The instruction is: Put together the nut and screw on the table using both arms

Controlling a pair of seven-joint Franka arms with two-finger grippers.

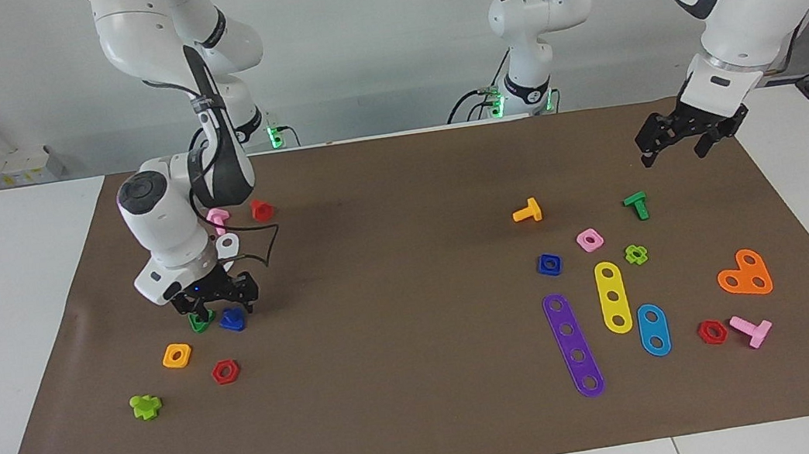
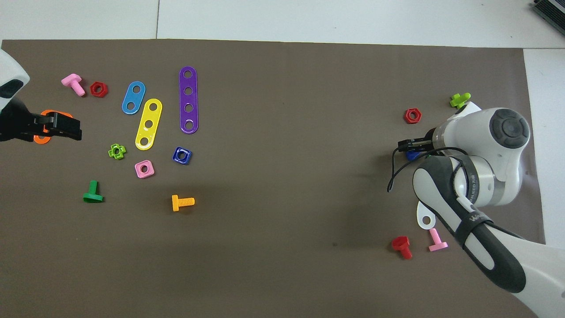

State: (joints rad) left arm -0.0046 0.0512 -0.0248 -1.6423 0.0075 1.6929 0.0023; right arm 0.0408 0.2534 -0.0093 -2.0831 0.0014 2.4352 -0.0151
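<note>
The screw [image 1: 233, 319], a dark blue toy bolt, lies on the brown mat [image 1: 409, 382] toward the right arm's end of the table, touching or just beside a green triangular nut [image 1: 198, 322]. The right gripper [image 1: 218, 305] is low right over the screw, and its fingers straddle the piece; whether they have gripped it I cannot tell. The risk I see: the green nut sits so close that a finger could land on it, nudge the screw sideways, or pinch both pieces. An orange square nut [image 1: 177, 355] and a red hex nut [image 1: 225, 372] lie farther from the robots than the screw, clear of the fingers. The nut [image 1: 548, 263], dark blue and square, lies well apart toward the left arm's end. The left gripper [image 1: 682, 141] waits with jaws wide above the mat's corner.
</note>
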